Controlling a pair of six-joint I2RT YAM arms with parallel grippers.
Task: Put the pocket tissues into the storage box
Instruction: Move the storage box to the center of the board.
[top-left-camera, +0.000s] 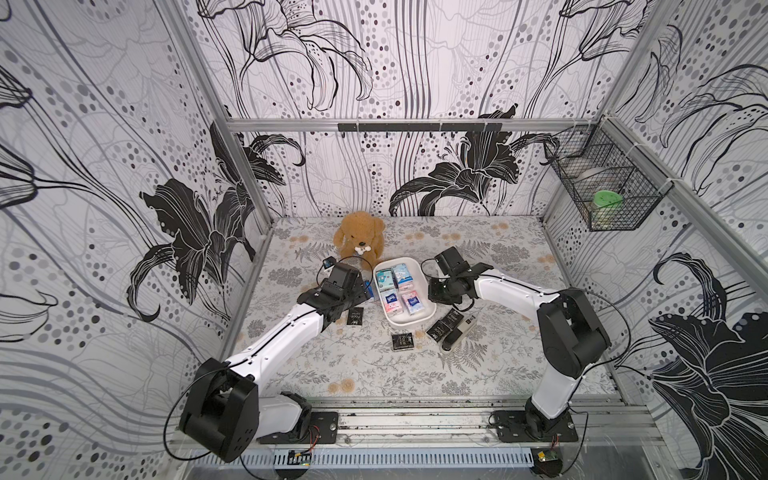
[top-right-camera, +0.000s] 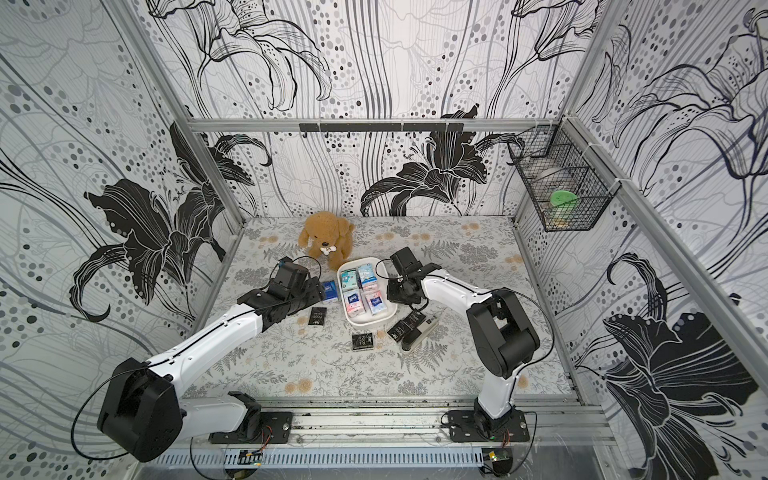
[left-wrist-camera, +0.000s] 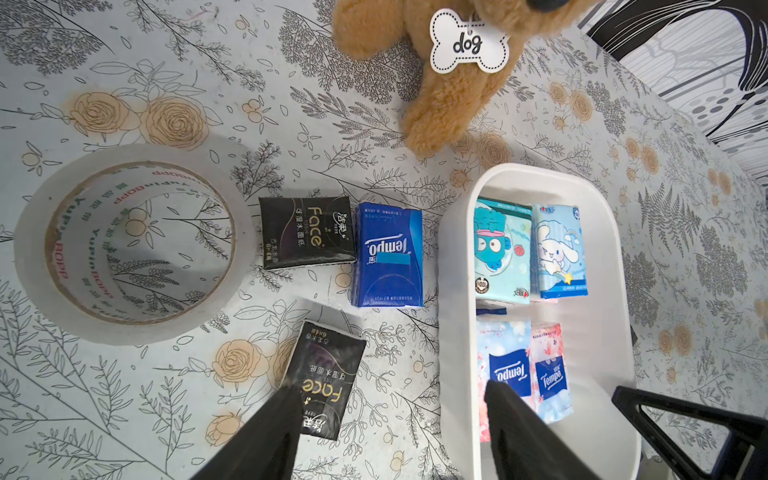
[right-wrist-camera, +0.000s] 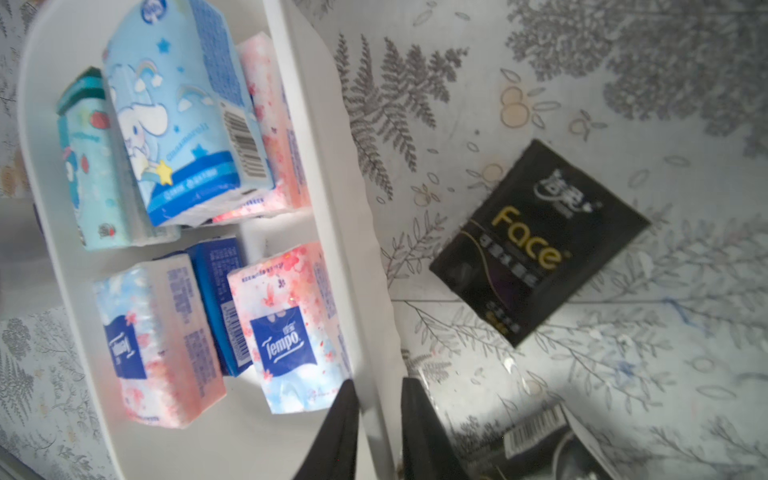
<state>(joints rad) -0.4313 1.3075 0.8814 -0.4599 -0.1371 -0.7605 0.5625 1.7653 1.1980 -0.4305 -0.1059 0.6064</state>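
The white storage box (top-left-camera: 409, 321) sits mid-table and holds several pocket tissues: teal (left-wrist-camera: 500, 249), light blue (left-wrist-camera: 557, 249) and pink-white (right-wrist-camera: 286, 328) packets. My right gripper (right-wrist-camera: 378, 382) is shut on the box's right wall (right-wrist-camera: 332, 166), one finger inside and one outside. On the box's left side my left gripper (left-wrist-camera: 390, 386) hangs open and empty, above a black packet (left-wrist-camera: 328, 378). Beyond it lie another black packet (left-wrist-camera: 307, 232) and a dark blue one (left-wrist-camera: 388, 253). More black packets lie in front of the box (top-left-camera: 402, 341) and at its right (top-left-camera: 444, 326).
A clear tape roll (left-wrist-camera: 133, 245) lies left of the loose packets. A brown plush dog (top-left-camera: 359, 241) sits just behind the box. A black-and-silver stapler-like object (top-left-camera: 459, 336) lies beside the right-hand black packets. A black wire basket (top-left-camera: 602, 178) hangs on the right wall.
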